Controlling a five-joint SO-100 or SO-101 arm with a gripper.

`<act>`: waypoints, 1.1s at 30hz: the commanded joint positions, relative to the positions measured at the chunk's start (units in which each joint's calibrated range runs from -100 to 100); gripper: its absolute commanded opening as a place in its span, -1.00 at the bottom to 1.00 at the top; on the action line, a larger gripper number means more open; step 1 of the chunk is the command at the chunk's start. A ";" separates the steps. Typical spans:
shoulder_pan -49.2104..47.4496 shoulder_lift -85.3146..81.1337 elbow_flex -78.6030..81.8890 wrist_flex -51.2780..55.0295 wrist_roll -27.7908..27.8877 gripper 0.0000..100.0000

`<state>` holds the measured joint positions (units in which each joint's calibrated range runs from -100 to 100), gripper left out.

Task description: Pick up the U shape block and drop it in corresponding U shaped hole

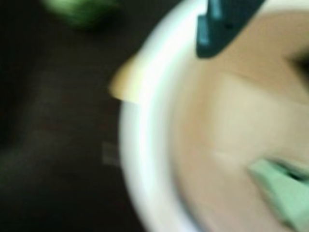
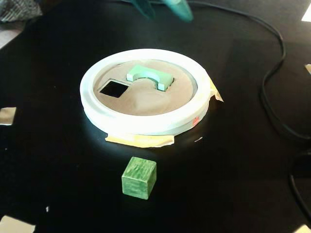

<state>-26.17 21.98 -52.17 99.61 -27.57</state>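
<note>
U shape block [image 2: 148,76] inside white ring [image 2: 146,124]; hand [image 2: 163,8] above, fingers apart, empty.

Hobby desk setup: black tabletop [image 2: 58,160], taped cardboard disc [image 2: 146,99], loose cables [image 2: 272,92].

Mint U shape block [image 2: 148,76]; brown disc [image 2: 146,99], white ring [image 2: 141,124]; green cube [image 2: 139,177].

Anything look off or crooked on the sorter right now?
Yes: the U shape block sits partly in the U shaped hole, protruding above the cardboard rather than dropped through. The green cube lies outside the white ring.
</note>
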 commanded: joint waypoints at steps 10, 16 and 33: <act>38.53 -33.40 26.40 0.39 15.73 0.95; 37.04 -55.25 49.17 0.39 15.68 0.95; 37.04 -113.65 118.20 -18.18 15.68 0.95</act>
<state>11.49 -83.68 57.35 85.55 -11.94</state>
